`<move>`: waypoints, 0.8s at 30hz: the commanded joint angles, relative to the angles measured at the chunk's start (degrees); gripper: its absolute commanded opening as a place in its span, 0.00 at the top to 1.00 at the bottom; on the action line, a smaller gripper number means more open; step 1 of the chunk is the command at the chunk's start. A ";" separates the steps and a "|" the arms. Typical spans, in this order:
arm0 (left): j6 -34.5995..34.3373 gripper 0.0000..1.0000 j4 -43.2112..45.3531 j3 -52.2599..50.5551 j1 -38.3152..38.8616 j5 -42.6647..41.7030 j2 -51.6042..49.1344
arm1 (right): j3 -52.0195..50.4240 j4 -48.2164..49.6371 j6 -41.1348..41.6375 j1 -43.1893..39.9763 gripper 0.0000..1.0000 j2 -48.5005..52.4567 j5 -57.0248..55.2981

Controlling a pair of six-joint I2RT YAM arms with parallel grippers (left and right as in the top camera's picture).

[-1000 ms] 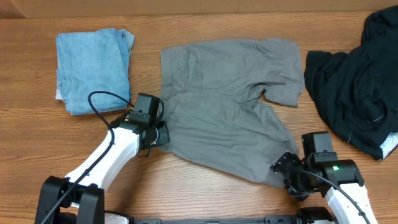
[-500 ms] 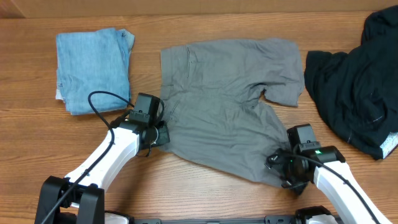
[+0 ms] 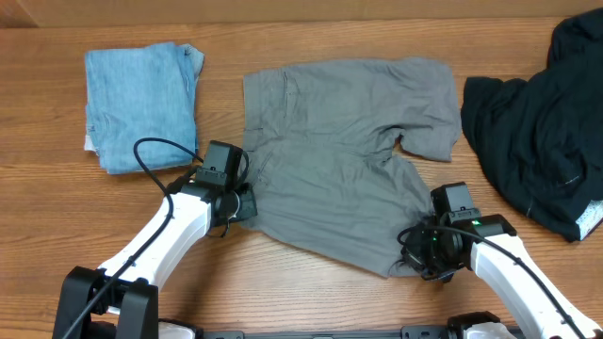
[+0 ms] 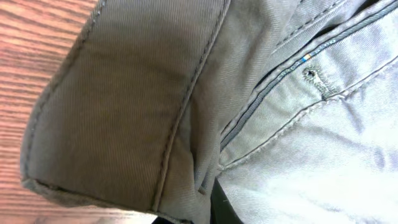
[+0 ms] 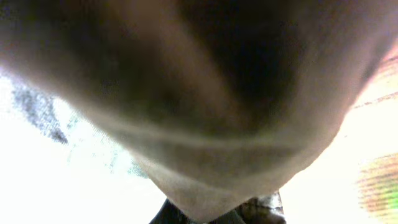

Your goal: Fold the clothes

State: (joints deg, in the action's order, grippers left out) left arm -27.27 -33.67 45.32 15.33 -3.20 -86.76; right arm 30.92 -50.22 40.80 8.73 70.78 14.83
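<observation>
**Both grippers pinched on the near edge of the shorts**

The shorts [image 3: 339, 151] lay spread at the centre of the table [image 3: 311, 306], waistband to the left and legs to the right, so the long axis ran across the frame. The left gripper [image 3: 247, 203] was clamped narrow on the lower-left waistband corner; the left wrist view showed that band [image 4: 124, 93] bunched at its jaws. The right gripper [image 3: 413, 252] was closed on the lower-right leg hem, and cloth [image 5: 217, 155] filled its blurred wrist view. The rest of the shorts lay toward the top of the frame from both grippers. The coming fold would likely carry this near edge up to the far one. Denim [image 3: 141, 104] sat upper left, a black garment [image 3: 537, 122] upper right, both apart from the shorts.
</observation>
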 commanded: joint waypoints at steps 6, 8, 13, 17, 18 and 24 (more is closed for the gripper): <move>-0.57 0.96 -9.05 8.28 -0.31 6.80 7.69 | 18.84 -4.46 -0.76 0.26 0.96 -0.87 -0.44; -0.57 0.96 -9.88 8.90 -0.31 6.80 10.12 | 23.10 -6.21 -0.74 0.26 0.96 -0.92 -1.66; -1.53 0.96 -13.31 8.94 -0.31 6.80 16.76 | 32.26 -12.83 -0.72 0.26 0.96 -0.92 -4.92; -4.33 0.96 -17.70 8.94 -0.28 9.03 21.29 | 36.94 -16.37 -0.74 0.26 0.96 -1.81 -5.22; -4.81 0.96 -18.73 8.94 -0.26 9.86 22.21 | 37.46 -16.76 -0.72 0.26 0.96 -2.38 -5.31; -6.01 0.96 -23.63 8.94 -0.26 11.32 28.65 | 38.62 -17.27 -0.57 0.26 0.96 -10.16 -8.13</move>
State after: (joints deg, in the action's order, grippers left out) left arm -31.57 -56.38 52.95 15.38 3.70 -61.49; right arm 66.48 -67.48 40.42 9.19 65.21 11.57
